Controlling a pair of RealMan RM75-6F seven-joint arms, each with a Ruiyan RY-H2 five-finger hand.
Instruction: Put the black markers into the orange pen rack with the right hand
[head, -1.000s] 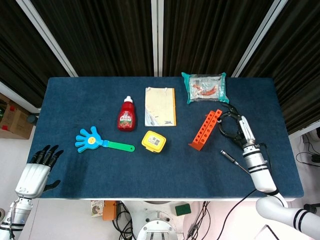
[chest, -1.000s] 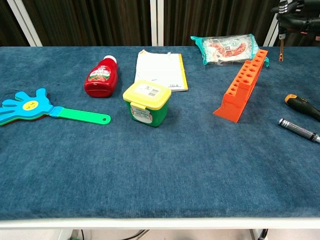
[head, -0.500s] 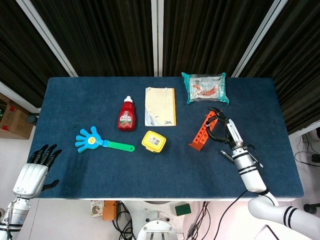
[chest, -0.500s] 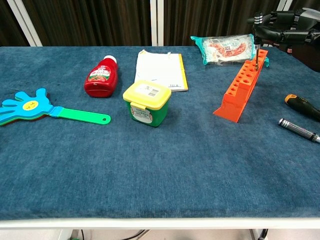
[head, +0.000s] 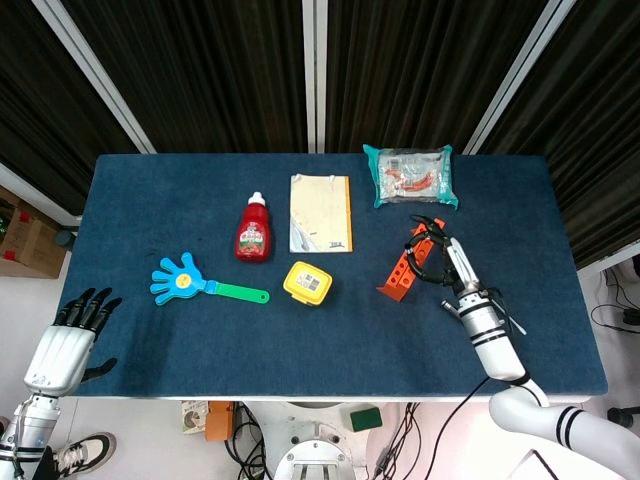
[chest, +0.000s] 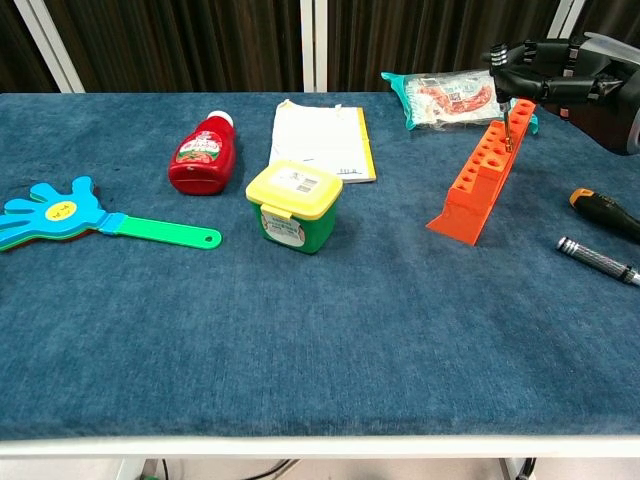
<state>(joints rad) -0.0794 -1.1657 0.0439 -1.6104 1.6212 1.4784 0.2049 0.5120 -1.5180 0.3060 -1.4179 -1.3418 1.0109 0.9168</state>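
The right hand (chest: 545, 78) pinches a slim marker (chest: 505, 128) upright over the far end of the orange pen rack (chest: 482, 172), which lies toward the tabletop's (chest: 300, 330) right edge, near the far side. The tip looks close to a hole. If it meets the rim between holes, pressing down could tilt or slide the light rack, or the marker may slip in the pinch. The rack is a stepped orange strip with a row of round holes. A slim silver tool (chest: 598, 260) lies near the right edge. The left hand (head: 75, 325) hangs off the front-left corner, fingers apart, empty.

Orange pen rack (chest: 487, 170) lengthwise on blue cloth; marker (chest: 505, 131) upright above it.
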